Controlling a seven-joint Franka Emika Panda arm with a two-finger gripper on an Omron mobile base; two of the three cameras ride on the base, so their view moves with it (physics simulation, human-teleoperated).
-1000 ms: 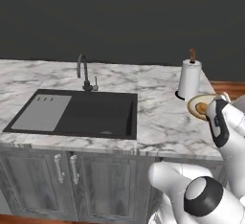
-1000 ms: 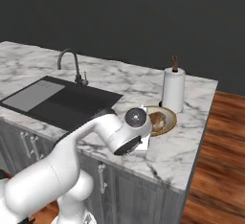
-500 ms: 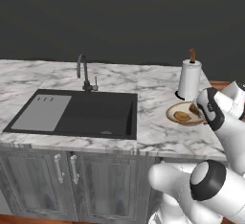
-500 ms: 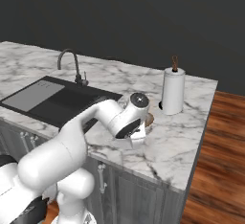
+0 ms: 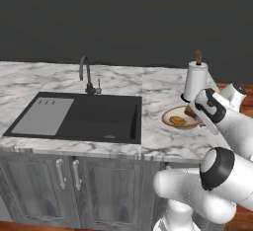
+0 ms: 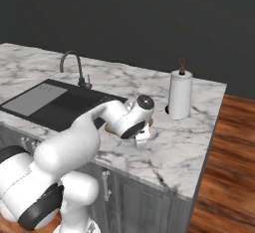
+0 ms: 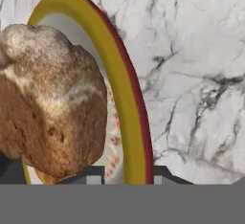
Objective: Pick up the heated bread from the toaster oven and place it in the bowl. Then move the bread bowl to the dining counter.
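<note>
End effector (image 7: 127,173) tips mostly cut off, clamped on bowl (image 7: 125,98) rim, bread (image 7: 50,98) inside

Held above one marble bench (image 5: 148,84): one bowl (image 5: 170,113) carrying one bread chunk (image 7: 52,98); sitting on the bench: one paper towel roll (image 5: 195,79), one black sink (image 5: 79,116) and one faucet (image 5: 86,72).
</note>
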